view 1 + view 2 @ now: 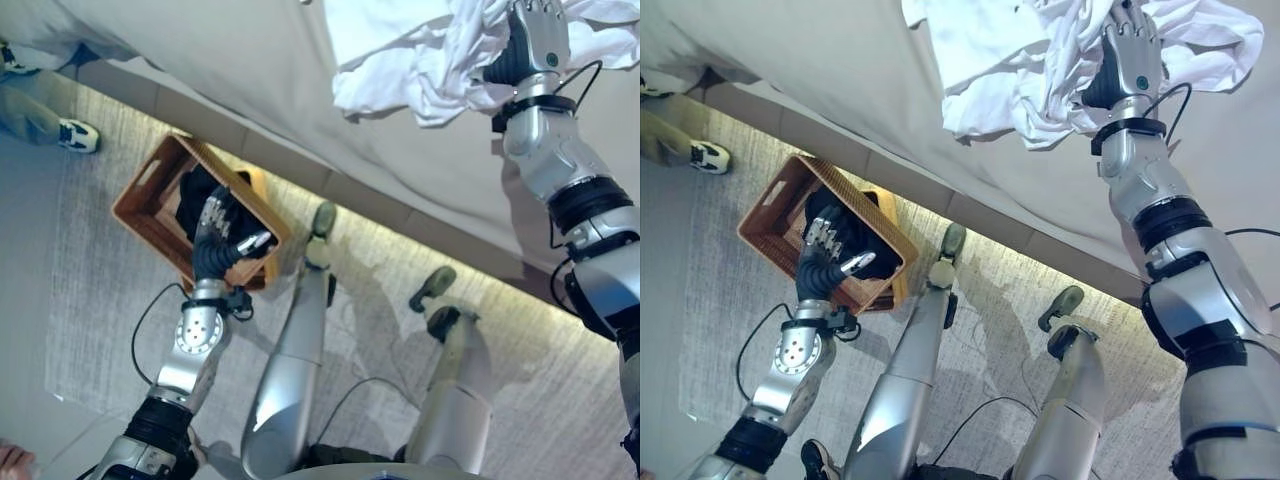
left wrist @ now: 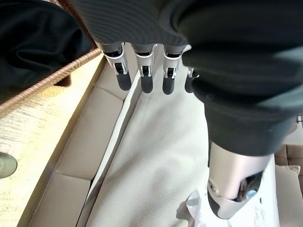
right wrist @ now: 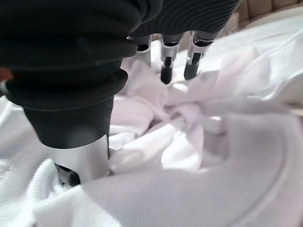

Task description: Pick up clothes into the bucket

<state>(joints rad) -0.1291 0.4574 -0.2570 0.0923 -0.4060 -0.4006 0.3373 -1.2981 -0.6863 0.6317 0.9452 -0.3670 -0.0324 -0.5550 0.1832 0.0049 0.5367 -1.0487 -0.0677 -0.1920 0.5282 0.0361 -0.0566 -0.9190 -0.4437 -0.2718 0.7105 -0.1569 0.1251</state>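
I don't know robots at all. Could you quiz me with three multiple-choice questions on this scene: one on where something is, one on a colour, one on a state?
1. Where is the white garment?
A. on the bed
B. on the floor
C. in the basket

2. What colour is the clothing in the basket?
A. red
B. black
C. yellow

3. How is the left hand?
A. clutching cloth
B. open over the basket
C. flat on the floor

Answers: 1 A, it lies crumpled on the bed under the right hand. 2 B, a black garment fills it. 3 B, its fingers are straight, holding nothing.

The white garment [image 1: 440, 60] runs off the picture's top edge, and the left hand hides part of the dark clothing [image 1: 200, 195] inside the basket.
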